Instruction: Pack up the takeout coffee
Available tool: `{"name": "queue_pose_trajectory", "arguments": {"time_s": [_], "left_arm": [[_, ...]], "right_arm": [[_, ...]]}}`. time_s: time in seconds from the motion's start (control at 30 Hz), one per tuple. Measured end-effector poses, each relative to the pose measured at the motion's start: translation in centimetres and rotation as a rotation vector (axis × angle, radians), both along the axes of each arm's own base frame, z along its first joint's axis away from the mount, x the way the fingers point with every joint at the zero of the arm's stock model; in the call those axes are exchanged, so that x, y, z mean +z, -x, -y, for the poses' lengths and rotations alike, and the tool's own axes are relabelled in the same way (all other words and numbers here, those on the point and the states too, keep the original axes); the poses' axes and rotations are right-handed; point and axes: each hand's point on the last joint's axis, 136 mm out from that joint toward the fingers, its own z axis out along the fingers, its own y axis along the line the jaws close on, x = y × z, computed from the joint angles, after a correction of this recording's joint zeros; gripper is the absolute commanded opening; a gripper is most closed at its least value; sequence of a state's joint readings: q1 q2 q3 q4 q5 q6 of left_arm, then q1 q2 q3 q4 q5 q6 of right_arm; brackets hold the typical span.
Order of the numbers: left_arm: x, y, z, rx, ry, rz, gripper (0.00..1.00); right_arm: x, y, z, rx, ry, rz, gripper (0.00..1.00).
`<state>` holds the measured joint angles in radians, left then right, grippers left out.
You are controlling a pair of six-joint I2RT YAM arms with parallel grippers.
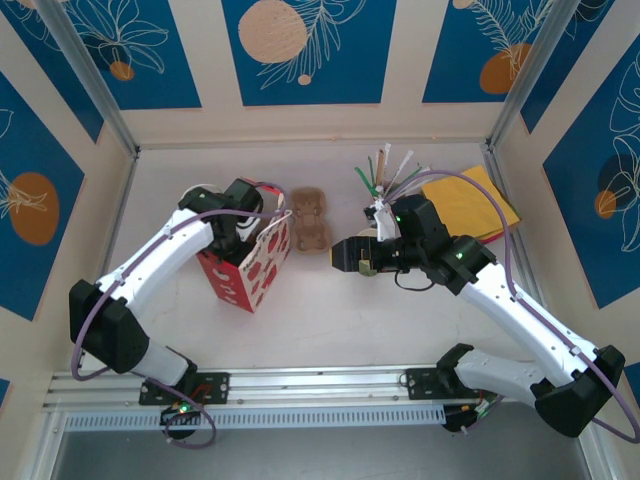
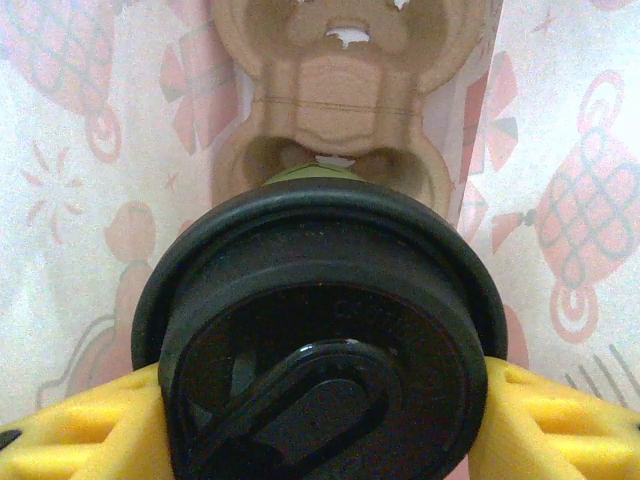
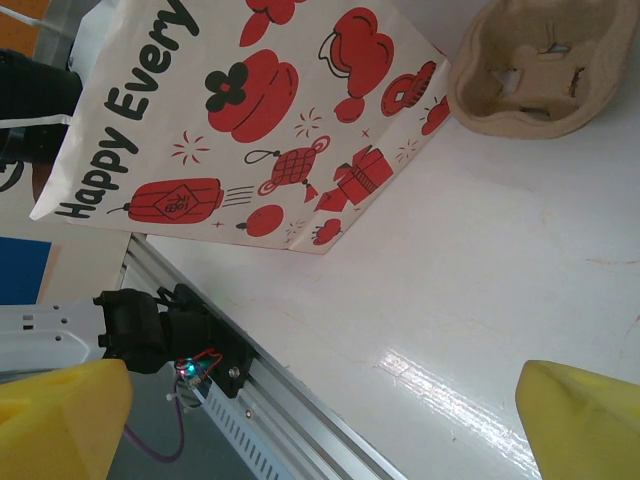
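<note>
The takeout coffee is seen from above in the left wrist view as a round black lid with a sliver of green cup behind it. My left gripper is shut on it, a yellow finger on either side. From overhead, the left gripper is at the mouth of the white paper bag with red prints, and the cup is hidden there. A brown cardboard cup carrier lies just right of the bag. My right gripper hovers open over the bare table, with nothing between its fingers.
Straws and stirrers and a yellow packet lie at the back right. An aluminium rail runs along the near edge. The right wrist view shows the bag, the carrier and the rail.
</note>
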<state>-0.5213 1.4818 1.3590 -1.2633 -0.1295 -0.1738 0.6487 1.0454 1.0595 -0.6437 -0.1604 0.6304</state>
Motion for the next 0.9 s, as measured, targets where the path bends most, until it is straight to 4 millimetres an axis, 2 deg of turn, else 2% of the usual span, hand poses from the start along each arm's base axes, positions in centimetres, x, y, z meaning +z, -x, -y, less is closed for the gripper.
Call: {"name": "queue_pose_trajectory", "arguments": {"time_s": [0.9], "left_arm": [[-0.34,-0.29,0.13,0.001,0.004,0.011,0.59]], "right_arm": [[0.04,-0.02,0.04,-0.003,0.001,0.003,0.99]]}}
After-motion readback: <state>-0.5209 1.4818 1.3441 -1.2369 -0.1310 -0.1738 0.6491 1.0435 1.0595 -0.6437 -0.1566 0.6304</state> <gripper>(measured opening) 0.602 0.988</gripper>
